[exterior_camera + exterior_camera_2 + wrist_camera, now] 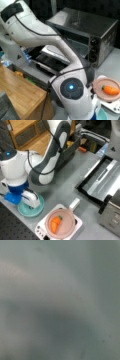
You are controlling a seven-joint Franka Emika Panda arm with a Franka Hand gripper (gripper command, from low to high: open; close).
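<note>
In a front view my gripper (32, 205) points down onto a teal plate (22, 212) at the table's near left corner, touching it or just above it. The white hand hides its fingertips. In a front view the same teal plate (102, 115) peeks out at the bottom right, below the arm's wrist. To the right of the plate an orange carrot (56, 223) lies in a pink pan (68, 230) on a small white hotplate (40, 228); both front views show the carrot (110, 90) and the pan (99, 83). The wrist view is a blank grey-green blur.
A silver toaster oven (85, 27) stands behind with its door (100, 180) folded down flat on the table. The pan's white handle (74, 203) points toward that door. A wooden cabinet (20, 95) sits beside the arm's base, next to a dark bin (67, 150).
</note>
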